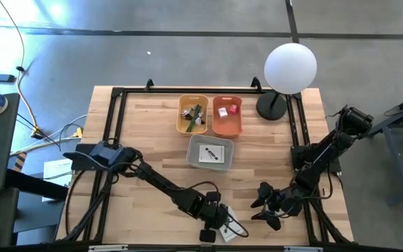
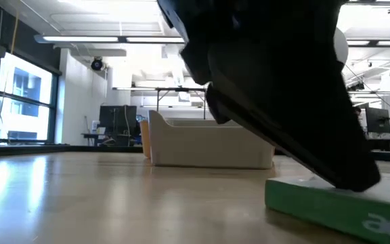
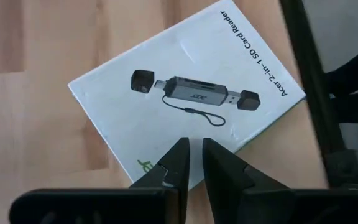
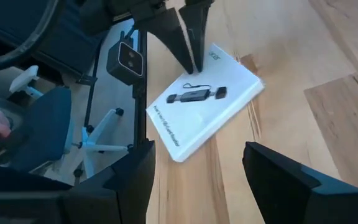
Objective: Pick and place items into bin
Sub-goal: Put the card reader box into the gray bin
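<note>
A white flat packet [image 3: 185,93] printed with a dark card reader lies flat on the table near its near edge, also seen in the high view [image 1: 232,227], right wrist view [image 4: 207,102] and low view [image 2: 337,203]. My left gripper [image 3: 192,148] stands on it with its fingers almost together. My right gripper [image 4: 197,180] is open and hangs over bare wood just right of the packet [image 1: 266,204]. A second white packet [image 1: 212,154] lies in the grey bin [image 1: 193,155]. My left gripper has its shut fingertips [image 4: 191,62] set down on the packet's top face close to its green-printed edge [image 3: 143,167]. The fingers come from above, slanting down. The packet stays flat on the table; the low view shows the fingertip [image 2: 357,181] resting on its top.
A yellow bin [image 1: 182,115] holds a green-handled tool and small bits. An orange bin [image 1: 215,120] holds red and white cubes. A lamp with a white globe [image 1: 290,66] stands at the far right corner. Black frame rails [image 1: 114,133] border the table, and one runs beside the packet.
</note>
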